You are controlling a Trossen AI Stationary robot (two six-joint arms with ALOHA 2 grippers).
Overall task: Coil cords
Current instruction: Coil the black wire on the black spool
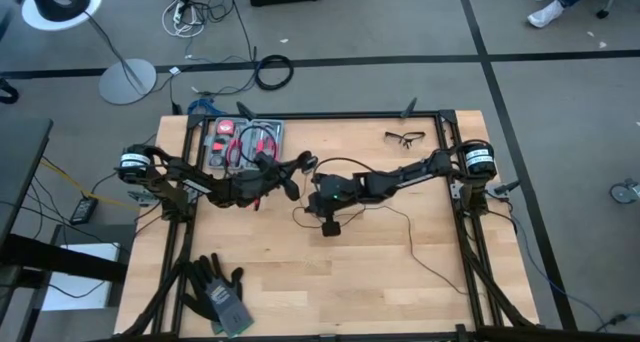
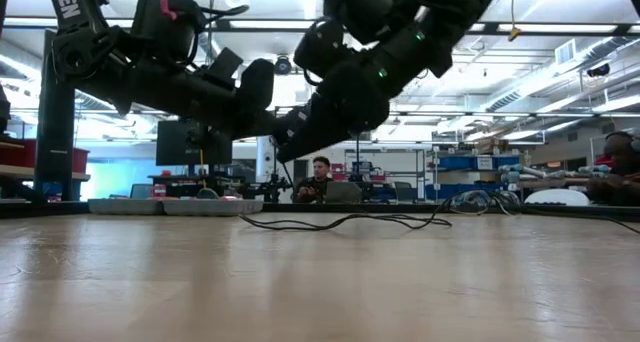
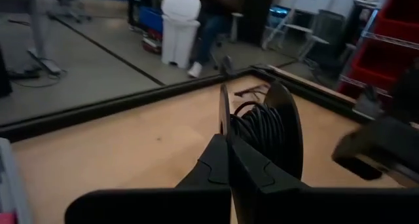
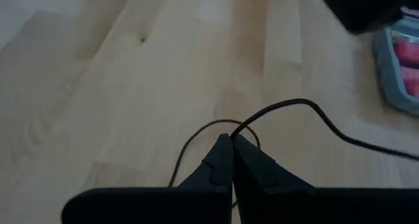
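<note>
A thin black cord [image 1: 420, 244] lies slack on the wooden table, trailing toward the near right. Part of it is wound on a black reel [image 3: 265, 129] with two round discs, which my left gripper [image 3: 228, 145] is shut on, held above the table's middle [image 1: 298, 168]. Just right of it, my right gripper [image 4: 232, 140] is shut on a loose stretch of the cord, above the table [image 1: 312, 204]. In the low view both grippers hang clear of the tabletop, and the cord [image 2: 350, 220] rests on it behind them. My left gripper pinches the rim of one reel disc [image 3: 224, 112] between its two fingers, coming in nearly level from the table's left. The reel stands on edge past the fingertips, clear of the table, with the wound cord [image 3: 258, 129] beside the fingers. My right gripper pinches one strand of the thin cord [image 4: 239, 130] at its fingertips, slanting down from the table's right. From the hold the cord arcs away slack [image 4: 308, 106], and a small loop [image 4: 196, 135] shows below the fingers.
A blue tool tray [image 1: 245, 142] sits at the far left of the table, safety glasses [image 1: 405, 137] at the far right, black gloves [image 1: 220, 294] at the near left. Bare wood lies near and right of the grippers. A person [image 2: 320, 177] sits beyond the table.
</note>
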